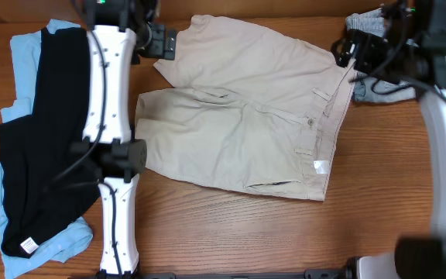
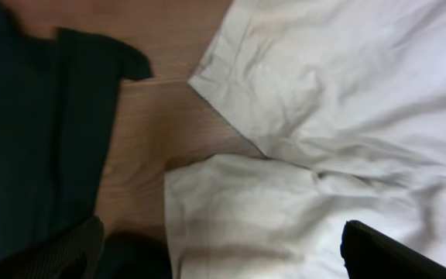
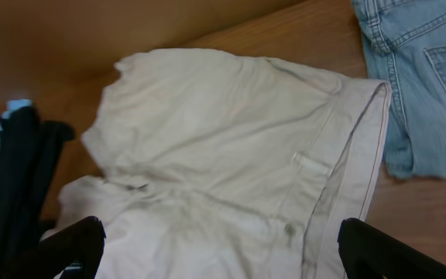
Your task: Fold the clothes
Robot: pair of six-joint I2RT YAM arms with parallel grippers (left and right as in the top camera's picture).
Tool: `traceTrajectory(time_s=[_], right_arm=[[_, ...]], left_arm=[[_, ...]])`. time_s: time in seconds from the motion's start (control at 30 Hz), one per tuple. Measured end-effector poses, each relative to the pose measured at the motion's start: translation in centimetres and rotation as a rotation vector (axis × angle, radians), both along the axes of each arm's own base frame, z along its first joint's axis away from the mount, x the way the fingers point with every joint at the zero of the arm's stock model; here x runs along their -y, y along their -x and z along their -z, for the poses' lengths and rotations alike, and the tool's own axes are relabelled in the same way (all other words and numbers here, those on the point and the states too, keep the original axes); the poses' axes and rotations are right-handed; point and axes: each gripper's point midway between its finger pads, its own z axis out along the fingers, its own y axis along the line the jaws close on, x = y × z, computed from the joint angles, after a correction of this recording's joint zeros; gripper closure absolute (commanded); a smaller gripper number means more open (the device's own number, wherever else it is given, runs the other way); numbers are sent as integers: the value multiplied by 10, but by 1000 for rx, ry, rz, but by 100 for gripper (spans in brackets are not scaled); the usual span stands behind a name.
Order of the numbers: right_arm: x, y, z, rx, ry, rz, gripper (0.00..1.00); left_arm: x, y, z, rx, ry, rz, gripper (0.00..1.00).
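Beige shorts spread flat on wooden table, left gripper released above leg hems, right gripper released near waistband, denim garment beside waistband.

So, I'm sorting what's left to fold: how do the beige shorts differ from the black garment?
The beige shorts lie spread on the table; the black garment lies atop a light blue garment at the left. The shorts are pale, the black garment dark. Both lie flat.

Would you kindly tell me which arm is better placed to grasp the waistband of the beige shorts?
Right, probably: the right fingers hover open by the waistband, while the left fingers sit over the leg hems, across the shorts.
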Motion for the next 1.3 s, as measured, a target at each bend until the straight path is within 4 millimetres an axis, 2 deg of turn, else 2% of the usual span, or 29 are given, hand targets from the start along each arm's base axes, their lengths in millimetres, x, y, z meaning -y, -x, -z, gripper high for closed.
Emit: traceTrajectory(time_s=[0.03, 0.13, 0.3, 0.47, 0.53, 0.63, 0.73, 0.83, 0.97, 1.07, 1.17, 1.3], right_arm=[[-1, 14, -13, 12, 0, 7, 0], [-3, 47, -34, 17, -6, 30, 0], [-6, 106, -39, -79, 12, 109, 0], [-3, 156, -37, -167, 49, 220, 0], [-1, 169, -39, -173, 46, 268, 0], [3, 181, -43, -172, 30, 327, 0], [5, 182, -41, -183, 20, 365, 0], [6, 181, -25, -224, 21, 381, 0], [2, 173, 12, -305, 23, 381, 0], [1, 170, 47, -369, 32, 381, 1], [-3, 170, 81, -426, 31, 369, 3], [-15, 164, 113, -446, -8, 304, 3]], left_arm=[[0, 4, -17, 35, 7, -7, 0], [1, 16, -62, 128, 38, -18, 0], [7, 45, -109, 199, 99, -7, 0], [5, 96, -130, 159, 102, -20, 0], [2, 124, -132, 124, 110, -46, 0], [-1, 155, -126, 71, 121, -89, 0], [-5, 173, -104, 0, 129, -178, 0], [-9, 172, -60, -98, 125, -292, 0], [-11, 162, 27, -214, 118, -437, 5], [-15, 166, 91, -273, 117, -538, 6], [-23, 181, 138, -315, 121, -634, 6], [-30, 188, 180, -287, 141, -720, 5]])
